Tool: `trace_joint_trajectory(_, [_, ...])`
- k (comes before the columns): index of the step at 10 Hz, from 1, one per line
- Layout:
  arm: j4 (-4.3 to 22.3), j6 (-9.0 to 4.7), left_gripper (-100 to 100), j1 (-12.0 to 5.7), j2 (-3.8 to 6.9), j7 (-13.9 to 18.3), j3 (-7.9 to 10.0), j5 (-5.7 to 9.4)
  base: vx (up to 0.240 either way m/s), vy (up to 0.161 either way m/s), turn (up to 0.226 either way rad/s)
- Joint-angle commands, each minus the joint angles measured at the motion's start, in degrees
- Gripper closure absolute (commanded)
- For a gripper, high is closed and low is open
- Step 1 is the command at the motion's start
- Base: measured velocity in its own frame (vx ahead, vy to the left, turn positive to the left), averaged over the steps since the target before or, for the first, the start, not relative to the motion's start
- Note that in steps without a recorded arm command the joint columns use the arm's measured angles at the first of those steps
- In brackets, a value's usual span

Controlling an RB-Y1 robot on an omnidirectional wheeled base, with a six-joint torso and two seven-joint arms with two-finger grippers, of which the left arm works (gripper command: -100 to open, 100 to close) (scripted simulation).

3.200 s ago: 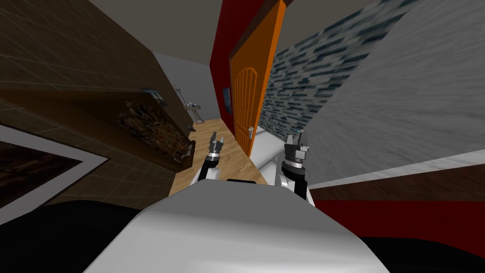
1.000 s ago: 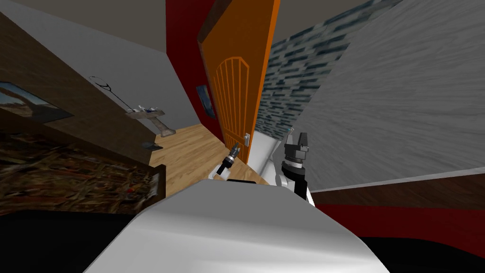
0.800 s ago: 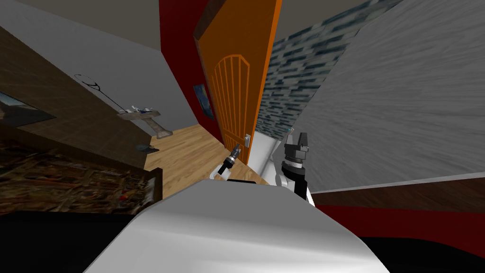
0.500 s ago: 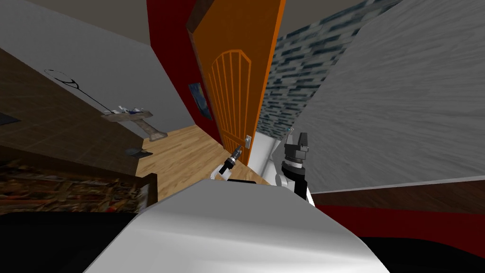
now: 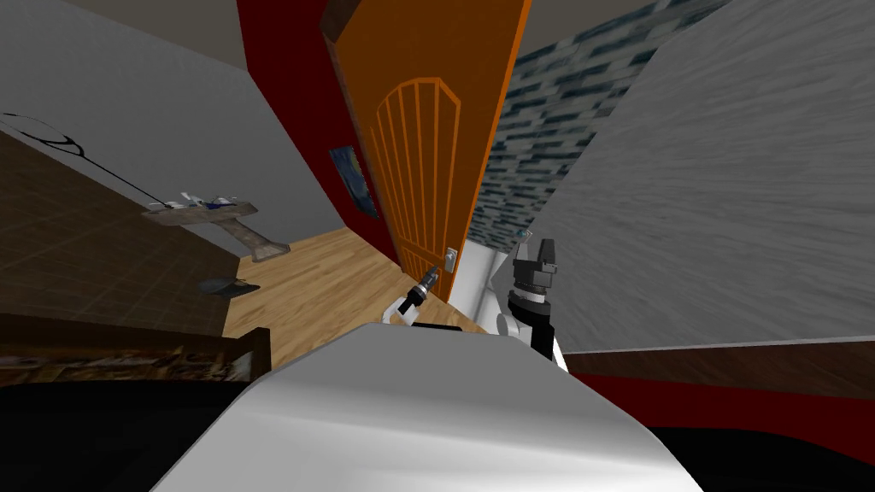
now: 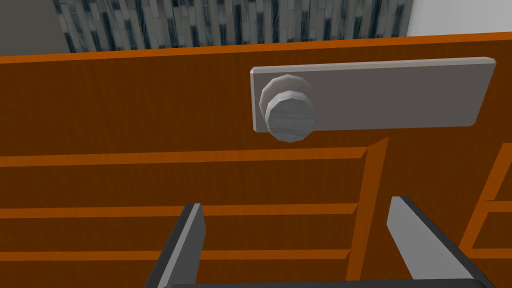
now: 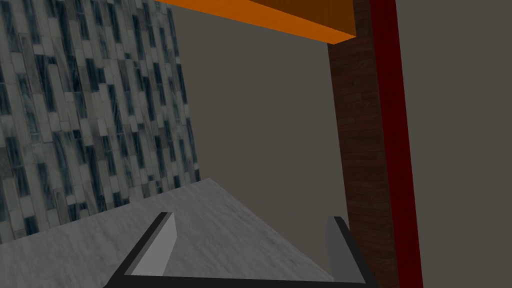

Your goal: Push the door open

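Standing ajar just ahead, the orange door (image 5: pixel 423 162) shows its ribbed, arch-topped panel between a red wall (image 5: pixel 282 77) on the left and a grey-blue tiled wall (image 5: pixel 547 120) on the right. Its round grey knob (image 6: pixel 290 117) sits on a grey plate (image 6: pixel 380 92) near the free edge. The left gripper (image 5: pixel 431 276) points at the door's lower face just beside the knob. Its fingers (image 6: pixel 192 235) are spread wide with nothing between them; whether their tips touch the door cannot be told. The right gripper (image 5: pixel 535 250) is held upright to the right of the door's edge, apart from it, its fingers (image 7: pixel 160 240) likewise parted and empty. Left of the door, a wood floor (image 5: pixel 316 282) runs to a pedestal table with things on top against a pale grey wall (image 5: pixel 171 111), and a small picture (image 5: pixel 353 178) hangs on the red wall.
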Motion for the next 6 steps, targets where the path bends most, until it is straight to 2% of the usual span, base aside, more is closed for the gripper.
trace_joint_trajectory(1, [0.75,-0.2,-100,-0.35,-0.38,-0.13,0.33,0.04,0.11,-0.046,-0.041])
trace_joint_trajectory(3, [1.65,-0.45,-100,-0.76,-0.83,-0.28,0.73,0.09,0.158,-0.089,-0.032])
trace_joint_trajectory(6, [3.6,-0.98,-100,-1.65,-1.81,-0.62,1.6,0.2,0.211,-0.115,-0.046])
